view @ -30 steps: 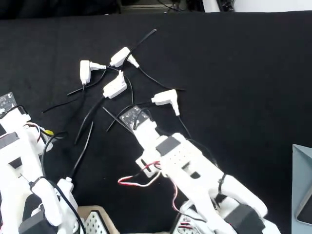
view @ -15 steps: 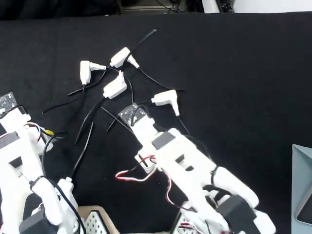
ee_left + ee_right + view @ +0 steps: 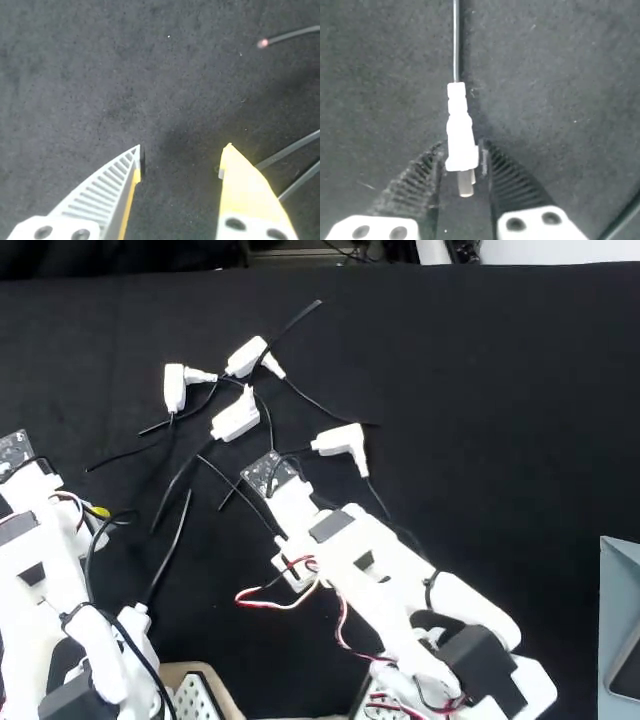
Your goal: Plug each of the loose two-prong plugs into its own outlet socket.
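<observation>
The plug (image 3: 461,145) is white, its cord (image 3: 455,40) black, the tabletop (image 3: 500,390) black (faintly speckled); the left gripper (image 3: 183,148) is yellow and ribbed grey.

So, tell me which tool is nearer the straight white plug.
Right. The right tool grips the straight white plug; the left tool hangs over bare black cloth, away from it.

Plug (image 3: 461,142) pinched in right gripper (image 3: 462,146): prongs partly hidden between its fingers (image 3: 512,187). Plug's cable (image 3: 456,40) runs off frame. Grey box (image 3: 620,620) beside the tabletop (image 3: 480,390) is cropped.
</observation>
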{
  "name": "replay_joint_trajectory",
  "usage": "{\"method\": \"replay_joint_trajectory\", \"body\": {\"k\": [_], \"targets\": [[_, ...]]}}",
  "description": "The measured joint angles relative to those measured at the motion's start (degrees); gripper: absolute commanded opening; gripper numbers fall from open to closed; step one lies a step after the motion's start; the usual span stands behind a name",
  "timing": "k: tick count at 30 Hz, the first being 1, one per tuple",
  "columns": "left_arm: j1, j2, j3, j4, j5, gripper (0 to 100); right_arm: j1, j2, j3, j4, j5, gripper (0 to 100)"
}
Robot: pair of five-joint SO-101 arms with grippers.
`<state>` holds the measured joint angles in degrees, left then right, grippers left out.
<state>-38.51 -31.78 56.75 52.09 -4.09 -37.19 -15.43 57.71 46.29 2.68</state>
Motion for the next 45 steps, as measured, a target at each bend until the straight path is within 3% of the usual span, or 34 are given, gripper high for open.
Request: {"method": "replay_joint_trajectory", "body": {"k": [11, 17, 34, 41, 45], "targets": [[0.0, 0.0, 0.0, 0.0, 0.0, 26, -0.1, -1.7, 0.0, 0.7, 0.0, 1.7], [0.0, 0.0, 0.0, 0.0, 0.0, 26, -0.1, -2.4, 0.0, 4.3, 0.0, 17.0], [0.0, 0.0, 0.0, 0.0, 0.0, 26, -0.2, 3.1, -3.6, 5.8, 0.1, 16.8], [0.0, 0.0, 0.0, 0.0, 0.0, 26, 0.1, 6.1, -6.4, 5.0, 0.1, 1.5], [0.0, 0.0, 0.0, 0.0, 0.0, 26, -0.2, 6.2, -6.9, 4.6, 0.2, 1.2]]}}
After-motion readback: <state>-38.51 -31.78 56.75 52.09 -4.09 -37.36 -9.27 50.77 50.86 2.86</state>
